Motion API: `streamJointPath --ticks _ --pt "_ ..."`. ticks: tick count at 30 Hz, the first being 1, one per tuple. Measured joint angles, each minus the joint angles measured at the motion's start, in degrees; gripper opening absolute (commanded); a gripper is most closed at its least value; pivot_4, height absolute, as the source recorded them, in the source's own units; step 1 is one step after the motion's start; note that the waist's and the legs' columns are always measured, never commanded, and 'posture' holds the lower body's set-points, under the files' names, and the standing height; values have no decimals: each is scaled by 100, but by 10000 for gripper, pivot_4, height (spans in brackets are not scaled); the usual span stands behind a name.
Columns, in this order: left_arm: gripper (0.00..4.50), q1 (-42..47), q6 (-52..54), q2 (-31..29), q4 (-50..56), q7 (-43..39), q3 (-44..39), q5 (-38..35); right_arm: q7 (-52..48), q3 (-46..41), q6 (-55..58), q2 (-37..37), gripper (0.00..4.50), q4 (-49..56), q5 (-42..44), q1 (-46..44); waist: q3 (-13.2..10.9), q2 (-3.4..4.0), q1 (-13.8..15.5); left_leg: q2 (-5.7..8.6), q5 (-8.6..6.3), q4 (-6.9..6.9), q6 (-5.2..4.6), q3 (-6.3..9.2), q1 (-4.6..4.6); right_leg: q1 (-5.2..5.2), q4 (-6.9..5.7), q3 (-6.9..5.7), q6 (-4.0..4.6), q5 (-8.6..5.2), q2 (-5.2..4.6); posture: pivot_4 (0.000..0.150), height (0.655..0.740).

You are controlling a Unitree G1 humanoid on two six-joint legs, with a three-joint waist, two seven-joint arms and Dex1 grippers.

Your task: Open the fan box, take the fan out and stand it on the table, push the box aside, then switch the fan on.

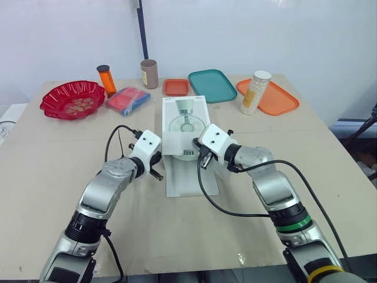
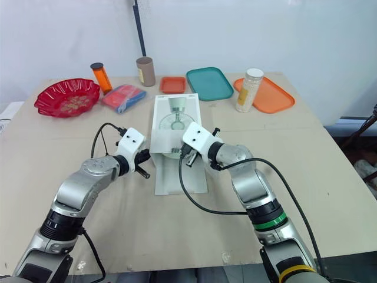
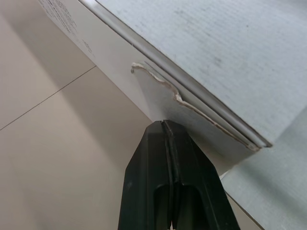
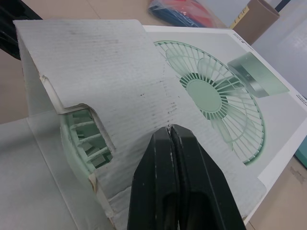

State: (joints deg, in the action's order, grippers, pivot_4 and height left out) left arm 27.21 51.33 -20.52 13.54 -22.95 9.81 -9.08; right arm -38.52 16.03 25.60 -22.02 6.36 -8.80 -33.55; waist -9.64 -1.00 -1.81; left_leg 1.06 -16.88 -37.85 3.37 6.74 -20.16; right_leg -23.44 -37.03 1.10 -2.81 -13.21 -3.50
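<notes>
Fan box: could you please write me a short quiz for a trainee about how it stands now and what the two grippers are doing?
1. True or false: the fan box is empty.
2. Multiple choice: the opened flap of the box lies toward A) the robot, B) the trays at the far edge, C) the red bowl.
3. Fill in: in the wrist views, the fingers of the left gripper and of the right gripper are both ____ (open or shut).

Key:
1. False; the green fan shows inside the open end.
2. A.
3. Shut.
</notes>
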Motion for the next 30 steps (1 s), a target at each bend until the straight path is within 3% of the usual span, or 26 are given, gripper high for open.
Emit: streamJointPath --ticks 8,13,16,19,20,21,24,25,26,30 --pt "0 -453 1450 -164 1717 119 -1463 -686 10 33 -29 163 285 -44 -6 -14 0 0 -78 -11 -1 3 -1 -2 1 -4 -2 0 2 -1 9 1500 7255" --pt "0 -410 2327 -234 2169 119 -2260 -1118 19 20 25 225 285 -60 -2 -18 2 -4 -81 -11 -3 3 -2 -1 6 0 -2 0 2 0 10 1500 7255" --pt "0 83 3515 98 2390 43 -3300 -1601 22 -7 86 279 285 -72 6 -23 4 -6 -87 -11 -2 3 -1 -2 6 0 -2 0 3 0 10 1500 7255" --pt "0 80 3925 450 2440 77 -4118 -2399 28 -11 139 331 285 -97 30 -46 7 -5 -108 -15 2 7 15 -9 18 2 -3 2 4 0 11 1500 7255" --pt "0 -151 4069 670 2408 286 -4589 -3261 27 -16 160 336 285 -108 51 -60 6 -7 -114 -24 4 7 38 -10 18 1 -4 -1 9 1 15 1500 7255" --pt "0 -223 4081 726 2395 385 -4695 -3508 27 -18 167 335 285 -108 53 -64 5 -10 -111 -26 5 7 39 -9 17 1 -3 -1 11 2 16 1500 7255" --pt "0 -291 4082 908 2119 1639 -5243 -5480 28 -20 206 344 285 -146 56 -79 19 -31 -89 -25 1 3 34 -6 21 6 -4 0 11 4 15 1500 7255" --pt "0 -349 4082 854 2083 1811 -5255 -5772 28 -19 210 349 285 -146 57 -80 21 -33 -91 -26 -1 3 35 -8 24 7 -4 2 12 4 16 1500 7255" --pt "0 -1272 3426 -110 1850 2989 -4744 -7738 19 1 226 374 285 -149 74 -89 24 -41 -119 -55 -15 11 62 -20 47 3 -9 16 20 4 21 1500 7255" --pt "0 -2143 1815 -1251 1725 4507 -3766 -9860 6 -12 255 368 285 -160 69 -90 30 -49 -49 -53 -36 9 53 -30 60 12 -14 16 29 -5 26 1500 7255"
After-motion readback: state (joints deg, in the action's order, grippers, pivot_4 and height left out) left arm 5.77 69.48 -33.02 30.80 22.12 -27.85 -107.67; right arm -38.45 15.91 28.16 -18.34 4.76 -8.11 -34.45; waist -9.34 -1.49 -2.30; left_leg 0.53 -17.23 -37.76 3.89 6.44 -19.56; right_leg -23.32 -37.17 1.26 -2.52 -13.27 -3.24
